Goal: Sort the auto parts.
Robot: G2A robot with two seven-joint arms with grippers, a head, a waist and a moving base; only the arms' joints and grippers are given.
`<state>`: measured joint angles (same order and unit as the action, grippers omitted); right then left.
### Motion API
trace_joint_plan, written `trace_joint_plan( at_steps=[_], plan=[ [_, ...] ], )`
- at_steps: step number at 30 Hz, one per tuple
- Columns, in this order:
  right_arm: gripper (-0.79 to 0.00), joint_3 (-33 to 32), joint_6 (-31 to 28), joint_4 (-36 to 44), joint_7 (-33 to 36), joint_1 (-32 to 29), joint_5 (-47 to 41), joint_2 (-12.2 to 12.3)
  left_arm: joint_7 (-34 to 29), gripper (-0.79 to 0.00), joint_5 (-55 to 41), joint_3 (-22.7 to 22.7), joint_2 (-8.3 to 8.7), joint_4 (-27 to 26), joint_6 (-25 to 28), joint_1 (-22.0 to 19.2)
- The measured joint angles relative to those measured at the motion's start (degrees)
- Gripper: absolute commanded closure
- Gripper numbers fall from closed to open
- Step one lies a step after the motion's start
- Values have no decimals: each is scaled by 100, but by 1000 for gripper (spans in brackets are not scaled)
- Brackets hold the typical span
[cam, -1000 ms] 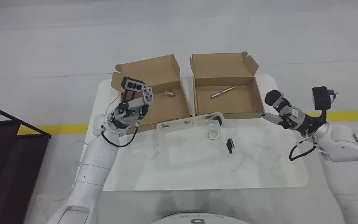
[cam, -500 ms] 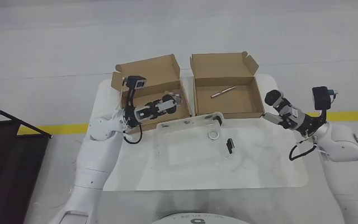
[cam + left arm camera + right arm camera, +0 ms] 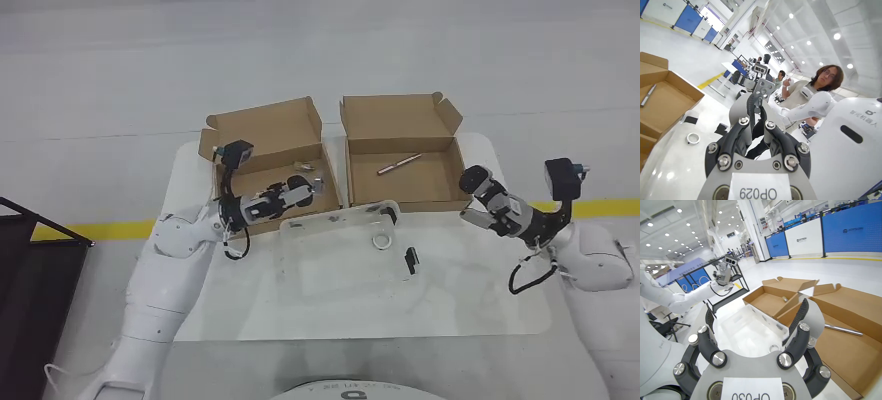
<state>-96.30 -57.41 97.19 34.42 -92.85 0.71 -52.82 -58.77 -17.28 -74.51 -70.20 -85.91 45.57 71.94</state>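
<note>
Open brown cardboard box (image 3: 270, 122) lies directly below the tightly pinched left gripper (image 3: 314, 185), judged its sorting destination; right gripper (image 3: 755, 309) stands wide, empty.

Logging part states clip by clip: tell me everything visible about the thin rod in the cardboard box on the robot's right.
The rod is slim, straight and looks like polished metal. It lies flat and slantwise on the floor of the open cardboard box, the only part in there, its far end against the back wall. Only the cardboard touches it; the right gripper, open, is at the box's side, apart from the rod.
</note>
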Motion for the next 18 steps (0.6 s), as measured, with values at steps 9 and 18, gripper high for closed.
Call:
trace_joint_plan(
  at_steps=[9, 18],
  plan=[
    [-785, 878, 302, 143, 533, 603, -334, 3, 761, 0, 1397, -65, 52, -462, -2, 174],
    [-785, 951, 487, 221, 569, 636, -67, -5, 1539, 0, 3089, 14, 75, -1212, -862, 473]
  ],
)
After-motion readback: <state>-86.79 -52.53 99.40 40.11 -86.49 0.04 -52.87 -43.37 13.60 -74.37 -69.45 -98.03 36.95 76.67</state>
